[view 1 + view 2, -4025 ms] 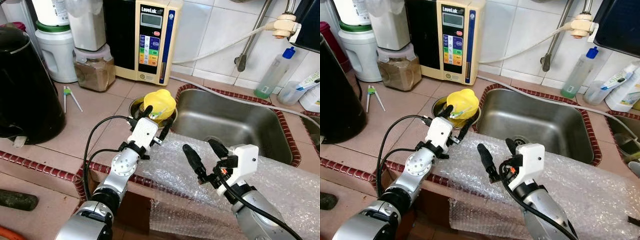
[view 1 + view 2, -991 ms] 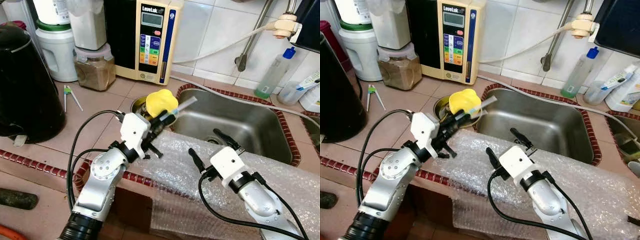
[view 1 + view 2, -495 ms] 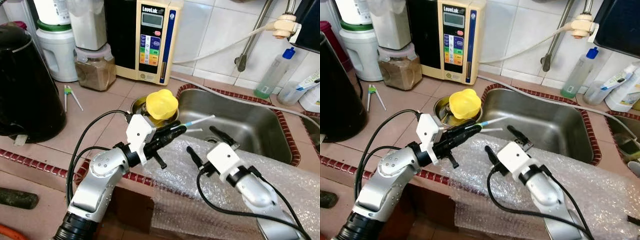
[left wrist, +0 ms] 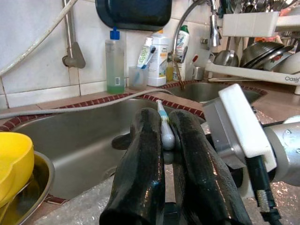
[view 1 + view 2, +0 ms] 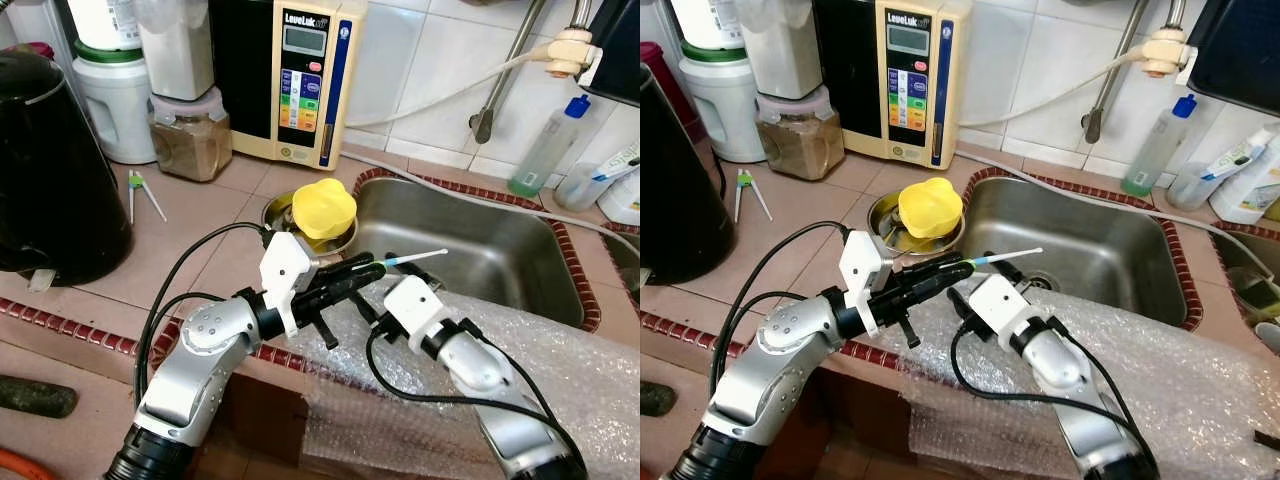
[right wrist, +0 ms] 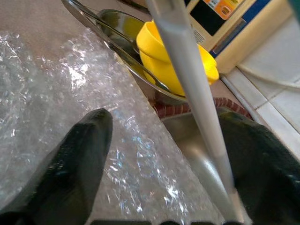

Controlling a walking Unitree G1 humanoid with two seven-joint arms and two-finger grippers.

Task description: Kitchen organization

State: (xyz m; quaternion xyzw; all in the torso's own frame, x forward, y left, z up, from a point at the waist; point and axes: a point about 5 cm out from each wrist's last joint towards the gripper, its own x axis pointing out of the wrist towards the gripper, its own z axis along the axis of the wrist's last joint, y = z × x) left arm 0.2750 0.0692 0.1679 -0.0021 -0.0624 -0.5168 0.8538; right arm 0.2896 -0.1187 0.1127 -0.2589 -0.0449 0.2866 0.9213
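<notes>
Pinching slim training chopsticks, left hand (image 5: 362,268)

Home kitchen — steel sink (image 5: 470,240), tiled wall (image 5: 420,60), dish rack (image 4: 253,70).

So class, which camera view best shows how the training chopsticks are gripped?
Left wrist view: the training chopsticks sit clamped between the left gripper fingers. The eye views show them small, pointing over the sink; the right wrist view shows one blurred stick.

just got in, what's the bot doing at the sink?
The left tool is shut on training chopsticks, holding them out over the sink. The right tool is open, its fingers either side of one chopstick, not closed on it. It looks like a handover. A yellow bowl sits in a metal bowl on the counter.
</notes>
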